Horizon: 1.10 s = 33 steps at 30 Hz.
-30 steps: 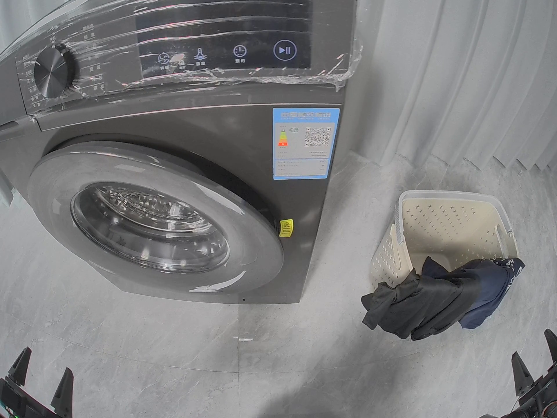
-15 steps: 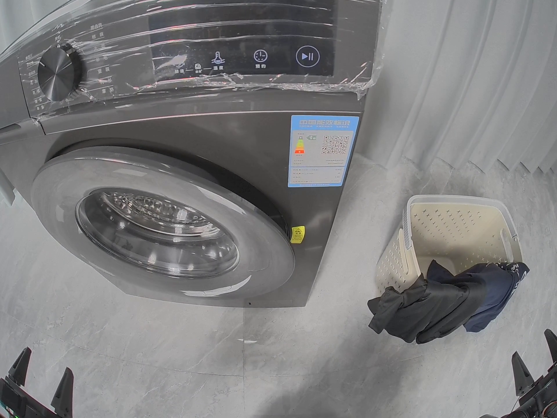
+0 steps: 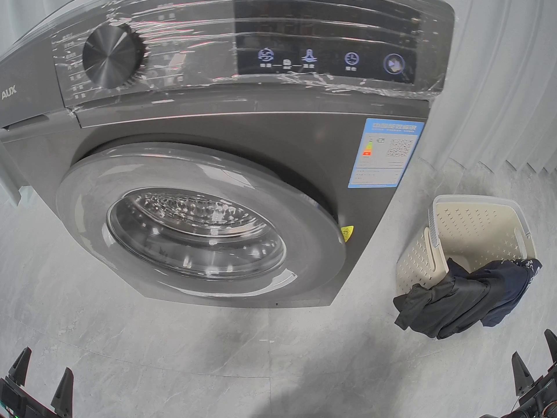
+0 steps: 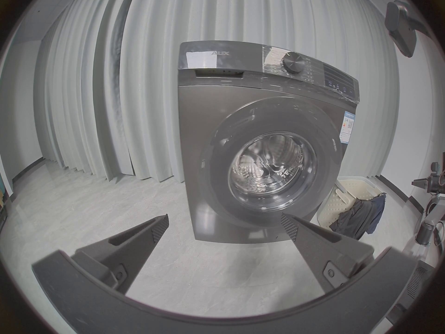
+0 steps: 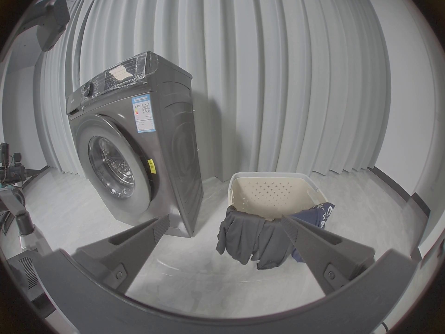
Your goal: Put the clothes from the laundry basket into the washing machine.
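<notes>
A grey front-loading washing machine point(image 3: 232, 129) fills the head view, its round glass door point(image 3: 197, 233) closed. To its right on the floor stands a cream laundry basket point(image 3: 481, 222) with dark clothes point(image 3: 458, 300) draped over its front rim. The machine point(image 4: 259, 140) and the basket point(image 4: 345, 195) also stand ahead in the left wrist view; the right wrist view shows the basket point(image 5: 273, 193) and clothes point(image 5: 252, 237) close ahead. My left gripper point(image 3: 40, 381) sits low at the bottom left, open and empty. My right gripper point(image 3: 536, 370) is at the bottom right, open and empty.
Pale pleated curtains point(image 3: 499, 59) hang behind the machine and basket. The grey marble-look floor point(image 3: 232, 355) stretches between the grippers and the machine. Plastic film covers the control panel point(image 3: 261, 47).
The whole head picture has shifted: machine and basket sit further right and larger, so the camera has moved. Both grippers hold the same place in the frame.
</notes>
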{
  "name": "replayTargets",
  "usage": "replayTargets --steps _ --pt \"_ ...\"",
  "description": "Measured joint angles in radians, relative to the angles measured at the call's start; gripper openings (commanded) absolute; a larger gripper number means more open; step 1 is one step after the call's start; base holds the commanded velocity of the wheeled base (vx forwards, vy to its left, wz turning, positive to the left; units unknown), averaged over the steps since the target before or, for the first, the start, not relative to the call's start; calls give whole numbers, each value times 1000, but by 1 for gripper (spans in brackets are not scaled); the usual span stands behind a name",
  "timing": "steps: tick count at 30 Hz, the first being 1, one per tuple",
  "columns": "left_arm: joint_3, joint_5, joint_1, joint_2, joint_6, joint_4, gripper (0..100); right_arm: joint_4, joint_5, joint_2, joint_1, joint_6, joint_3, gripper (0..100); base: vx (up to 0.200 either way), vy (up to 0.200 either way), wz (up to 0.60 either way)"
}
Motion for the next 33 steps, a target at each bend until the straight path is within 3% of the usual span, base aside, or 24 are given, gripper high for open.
replayTargets --steps 14,33 --pt "0 0 0 0 0 1 100 -1 1 0 0 0 0 100 0 0 0" --pt "0 0 -1 0 0 0 100 -1 0 0 0 0 0 100 0 200 0"
